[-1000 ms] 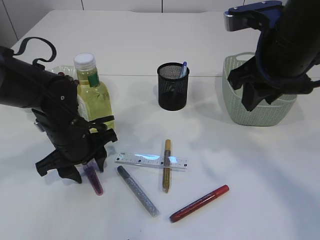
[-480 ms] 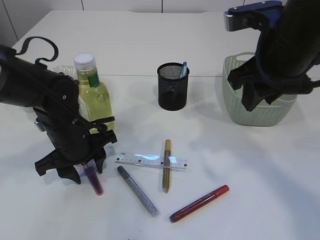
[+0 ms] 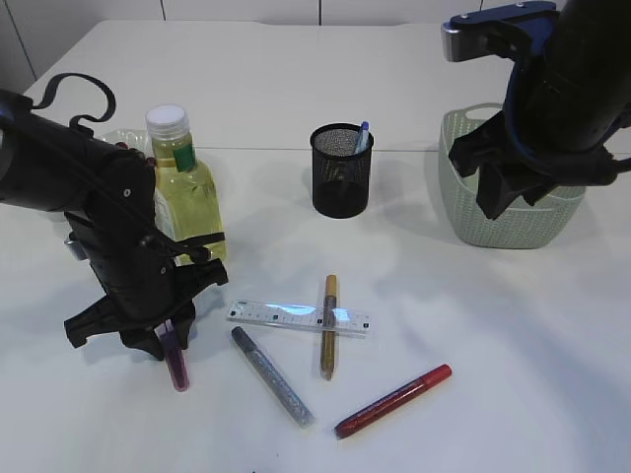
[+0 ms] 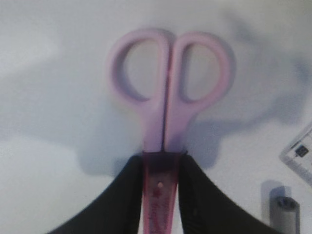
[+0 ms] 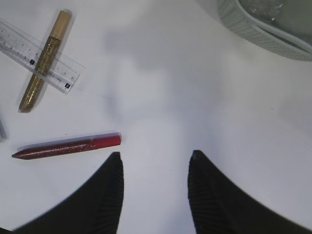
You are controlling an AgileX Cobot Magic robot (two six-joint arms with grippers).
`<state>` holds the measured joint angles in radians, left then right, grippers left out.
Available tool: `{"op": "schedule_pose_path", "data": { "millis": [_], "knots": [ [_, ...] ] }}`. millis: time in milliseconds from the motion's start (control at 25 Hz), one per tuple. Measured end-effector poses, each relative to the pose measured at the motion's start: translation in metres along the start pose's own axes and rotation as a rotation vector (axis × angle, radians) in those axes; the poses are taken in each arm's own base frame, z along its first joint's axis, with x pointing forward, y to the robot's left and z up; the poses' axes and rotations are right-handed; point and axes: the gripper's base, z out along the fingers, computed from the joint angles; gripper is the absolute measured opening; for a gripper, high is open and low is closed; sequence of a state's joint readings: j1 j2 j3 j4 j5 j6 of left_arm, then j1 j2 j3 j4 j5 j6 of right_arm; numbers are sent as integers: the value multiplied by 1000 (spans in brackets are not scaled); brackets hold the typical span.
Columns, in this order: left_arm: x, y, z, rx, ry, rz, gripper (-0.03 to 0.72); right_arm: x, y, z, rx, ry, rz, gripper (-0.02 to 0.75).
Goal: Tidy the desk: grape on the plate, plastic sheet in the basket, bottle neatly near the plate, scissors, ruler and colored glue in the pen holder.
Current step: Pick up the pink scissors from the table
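Pink scissors (image 4: 155,122) with a magenta blade cover lie on the white desk, and my left gripper (image 4: 160,158) is shut on the cover. From outside, the left gripper (image 3: 166,340) stands low at the front left over the scissors (image 3: 176,367). A clear ruler (image 3: 296,317) lies mid-desk over a gold glue stick (image 3: 328,325). A silver glue stick (image 3: 272,376) and a red one (image 3: 392,401) lie nearer the front. The black mesh pen holder (image 3: 340,182) stands at the back. My right gripper (image 5: 156,156) hangs open over bare desk, beside the basket (image 3: 503,222).
A yellow bottle (image 3: 182,177) with a white cap stands right behind the left arm, with a clear plate (image 3: 123,138) behind it. A blue pen (image 3: 362,136) stands in the pen holder. The right wrist view shows the red glue stick (image 5: 68,146) and the basket rim (image 5: 263,29).
The left jaws have closed on the scissors' blade cover, and the scissors have swung a little to the left under the gripper. The right arm has not moved.
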<state>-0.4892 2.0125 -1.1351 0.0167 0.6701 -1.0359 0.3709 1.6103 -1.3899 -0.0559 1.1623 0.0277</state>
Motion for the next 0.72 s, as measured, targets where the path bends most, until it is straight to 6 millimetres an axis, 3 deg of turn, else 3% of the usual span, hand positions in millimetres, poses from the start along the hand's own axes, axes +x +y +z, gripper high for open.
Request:
{"op": "schedule_pose_path", "data": {
  "millis": [200,720],
  "knots": [
    [0,0,0,1,1,-1,159,0,0,0,0,0,0,353],
    [1,1,0,-7,16,-13,145,0,0,0,0,0,0,353]
  ]
}}
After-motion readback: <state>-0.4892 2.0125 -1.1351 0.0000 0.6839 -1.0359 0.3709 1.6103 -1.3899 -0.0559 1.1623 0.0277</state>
